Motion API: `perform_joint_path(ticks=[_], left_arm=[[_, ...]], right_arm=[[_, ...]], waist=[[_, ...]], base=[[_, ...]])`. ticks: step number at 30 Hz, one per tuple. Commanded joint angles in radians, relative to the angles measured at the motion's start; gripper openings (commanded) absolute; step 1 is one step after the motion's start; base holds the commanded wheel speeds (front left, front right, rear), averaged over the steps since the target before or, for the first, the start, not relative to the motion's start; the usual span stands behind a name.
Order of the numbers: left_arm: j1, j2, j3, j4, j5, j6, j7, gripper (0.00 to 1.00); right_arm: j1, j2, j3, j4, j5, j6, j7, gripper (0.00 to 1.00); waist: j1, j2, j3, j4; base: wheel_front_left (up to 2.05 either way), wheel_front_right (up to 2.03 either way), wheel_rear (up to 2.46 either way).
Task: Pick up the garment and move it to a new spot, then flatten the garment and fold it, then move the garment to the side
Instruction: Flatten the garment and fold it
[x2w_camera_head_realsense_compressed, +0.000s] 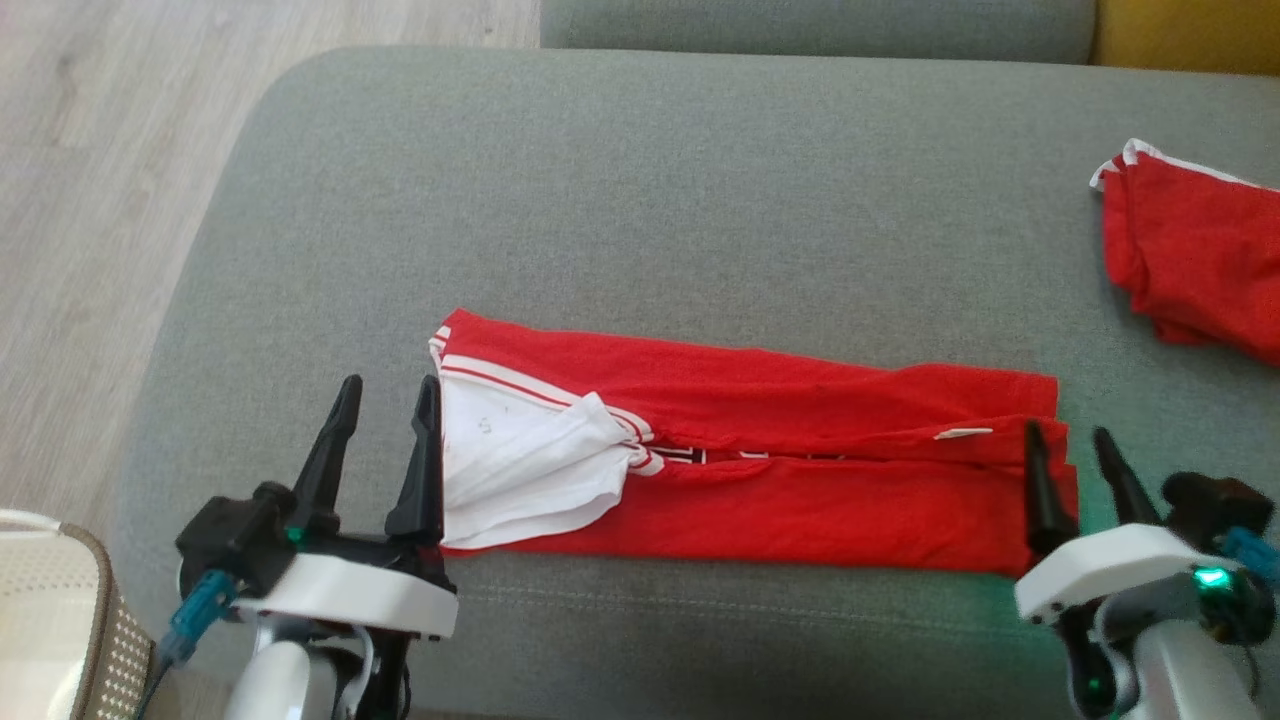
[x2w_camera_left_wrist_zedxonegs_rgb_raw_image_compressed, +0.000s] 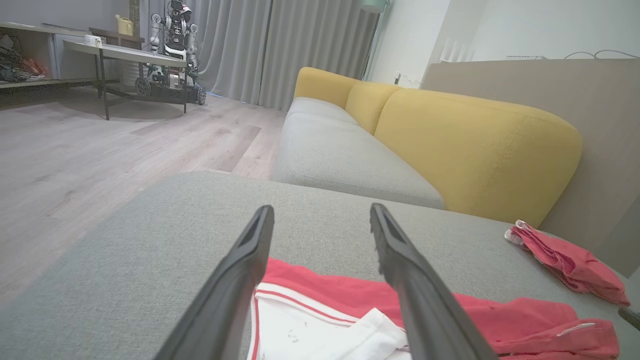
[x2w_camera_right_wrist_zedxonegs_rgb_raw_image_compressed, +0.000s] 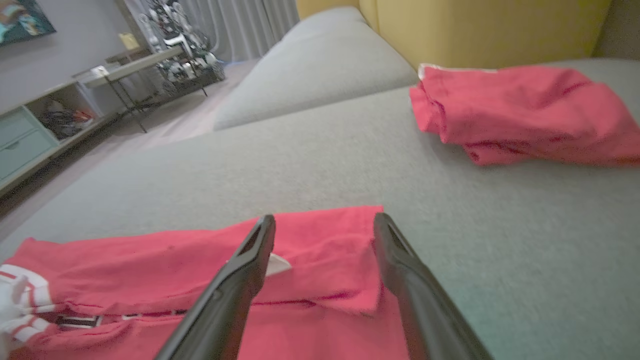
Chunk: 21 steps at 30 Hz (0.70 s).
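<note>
A grey cushion (x2w_camera_head_realsense_compressed: 700, 200) spreads beside pale wood floor (x2w_camera_head_realsense_compressed: 90, 200) in the head view. The garment (x2w_camera_head_realsense_compressed: 800, 500), red and folded into a long strip, lies left to right across the cushion's near part, with a white panel at its left end. The left gripper (x2w_camera_head_realsense_compressed: 390, 385) stands at that end, its fingers spread and empty and the inner one against the edge of the white cloth. The right gripper (x2w_camera_head_realsense_compressed: 1065, 430) is at the strip's other end, fingers apart and grasping nothing. One of them is over the red cloth and the other is just past its edge. A second red pile (x2w_camera_head_realsense_compressed: 1200, 260) lies well apart at the cushion's far right. A perforated basket (x2w_camera_head_realsense_compressed: 60, 610) sits in the lower left corner.

In the left wrist view, the two dark fingers part over the garment's white end, which lies low between them. Beyond the cushion rise a yellow backrest (x2w_camera_left_wrist_zedxonegs_rgb_raw_image_compressed: 475, 140) and grey curtains (x2w_camera_left_wrist_zedxonegs_rgb_raw_image_compressed: 240, 50). Across the floor, another robot (x2w_camera_left_wrist_zedxonegs_rgb_raw_image_compressed: 175, 30) stands by a table (x2w_camera_left_wrist_zedxonegs_rgb_raw_image_compressed: 125, 52). The pile rests at the right, near the backrest.

In the right wrist view, the garment's right corner lies between the spread fingers, and a small white tag (x2w_camera_right_wrist_zedxonegs_rgb_raw_image_compressed: 277, 264) shows just beside the left one. The pile lies further off at the upper right, with bare cushion between it and the garment.
</note>
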<state>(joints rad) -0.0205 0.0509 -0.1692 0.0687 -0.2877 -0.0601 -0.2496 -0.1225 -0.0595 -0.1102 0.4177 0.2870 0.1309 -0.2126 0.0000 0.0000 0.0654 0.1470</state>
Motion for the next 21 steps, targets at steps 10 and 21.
perform_joint_path(ticks=[10,21], left_arm=[[-0.066,-0.001,0.003,-0.029,-0.008,0.009,-0.012,1.0],[-0.074,-0.001,0.011,-0.024,-0.009,0.013,-0.012,1.0]], right_arm=[[-0.174,0.009,-0.096,0.2,0.032,0.0,0.026,1.0],[-0.222,0.009,-0.089,0.411,0.042,0.0,0.022,1.0]], waist=[[0.0,0.0,0.043,0.022],[0.0,0.0,0.043,0.021]], base=[[0.0,0.0,0.0],[0.0,0.0,0.0]])
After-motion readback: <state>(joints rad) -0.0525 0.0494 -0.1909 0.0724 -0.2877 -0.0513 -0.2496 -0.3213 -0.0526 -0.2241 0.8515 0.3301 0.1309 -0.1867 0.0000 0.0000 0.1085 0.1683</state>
